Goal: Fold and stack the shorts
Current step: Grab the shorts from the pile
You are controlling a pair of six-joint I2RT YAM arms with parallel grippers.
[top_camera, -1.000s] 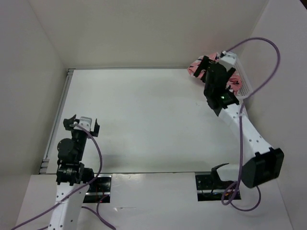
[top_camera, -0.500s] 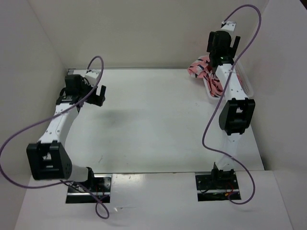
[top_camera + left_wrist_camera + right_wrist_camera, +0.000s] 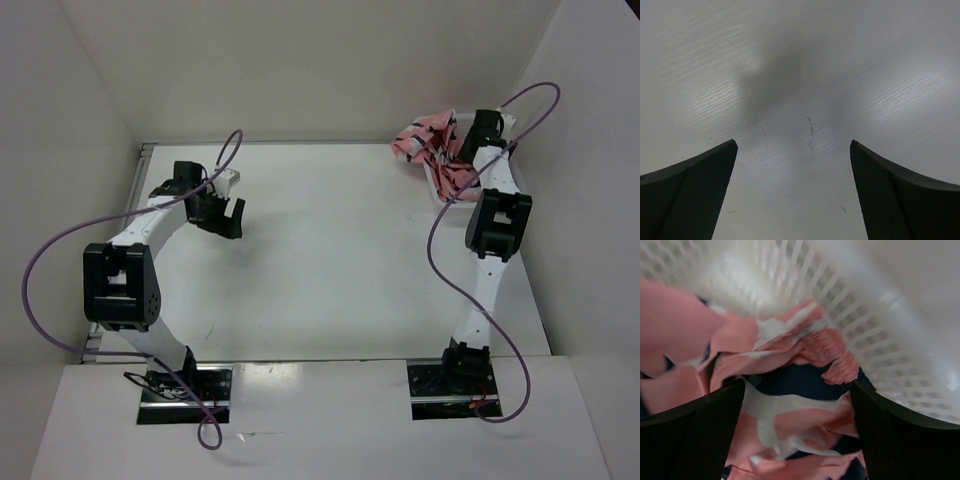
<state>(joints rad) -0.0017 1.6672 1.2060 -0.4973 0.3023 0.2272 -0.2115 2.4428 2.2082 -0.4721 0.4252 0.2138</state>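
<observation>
While shorts [image 3: 682,320] lie in the basket [image 3: 865,305] | right gripper [image 3: 797,384] spread above them | left gripper [image 3: 793,142] spread over table [image 3: 800,55]

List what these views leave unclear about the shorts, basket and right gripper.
- shorts: top view, the right arm covers part; number of pairs unclear.
- basket: right wrist view, blurred, mostly outside the frame.
- right gripper: right wrist view, blur hides whether it touches the shorts.

Right pincer [image 3: 472,140] over shorts [image 3: 425,140] (pink, crumpled)
</observation>
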